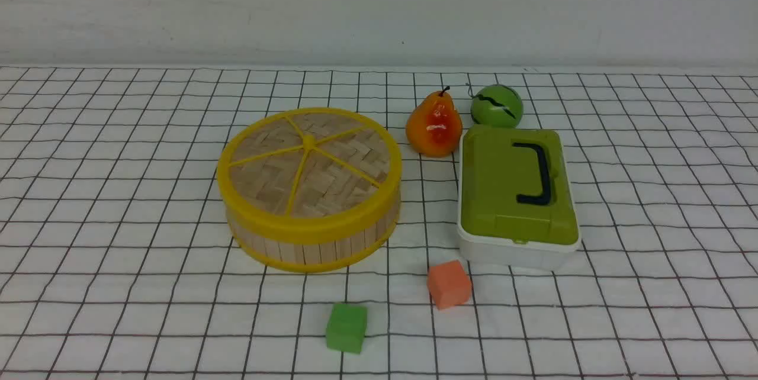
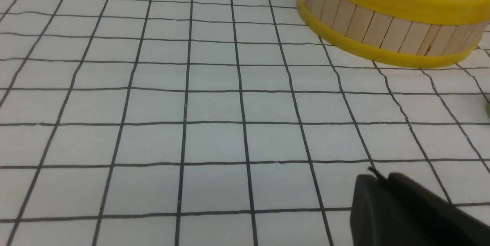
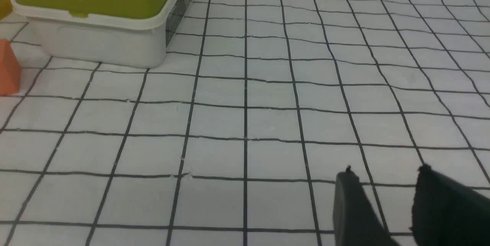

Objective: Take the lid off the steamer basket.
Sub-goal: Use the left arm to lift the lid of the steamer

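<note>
Front view: lid (image 1: 308, 155) lies flat, face up, seated on steamer basket (image 1: 314, 241), left of centre (round, no long axis) | left wrist view: basket cropped by frame edge | left gripper (image 2: 379, 177) jaws closed together, empty | right gripper (image 3: 384, 171) jaws slightly apart, empty

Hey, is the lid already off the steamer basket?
No, the lid sits flat on top of the steamer basket, covering its opening.
</note>
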Controlling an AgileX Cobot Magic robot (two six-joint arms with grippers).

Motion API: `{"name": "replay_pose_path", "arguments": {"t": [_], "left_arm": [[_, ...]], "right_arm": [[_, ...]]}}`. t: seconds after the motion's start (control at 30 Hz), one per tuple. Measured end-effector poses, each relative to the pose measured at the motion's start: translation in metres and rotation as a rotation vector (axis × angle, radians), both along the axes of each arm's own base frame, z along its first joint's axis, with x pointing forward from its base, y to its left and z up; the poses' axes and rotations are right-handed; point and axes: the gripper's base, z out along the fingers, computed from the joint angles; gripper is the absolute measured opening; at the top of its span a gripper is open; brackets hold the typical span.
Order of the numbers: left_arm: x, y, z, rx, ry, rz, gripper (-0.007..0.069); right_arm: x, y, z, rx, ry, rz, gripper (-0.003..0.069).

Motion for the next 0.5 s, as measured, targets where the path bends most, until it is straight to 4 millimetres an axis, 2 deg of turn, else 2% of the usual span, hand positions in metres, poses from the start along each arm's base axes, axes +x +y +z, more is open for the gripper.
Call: {"name": "replay_pose_path", "arguments": {"t": [0.5], "left_arm": [[0.0000, 0.0000, 0.0000, 0.000, 0.000, 0.000, 0.0037]], "right_arm": [[0.0000, 0.0000, 0.0000, 0.000, 0.000, 0.000, 0.0239]]}}
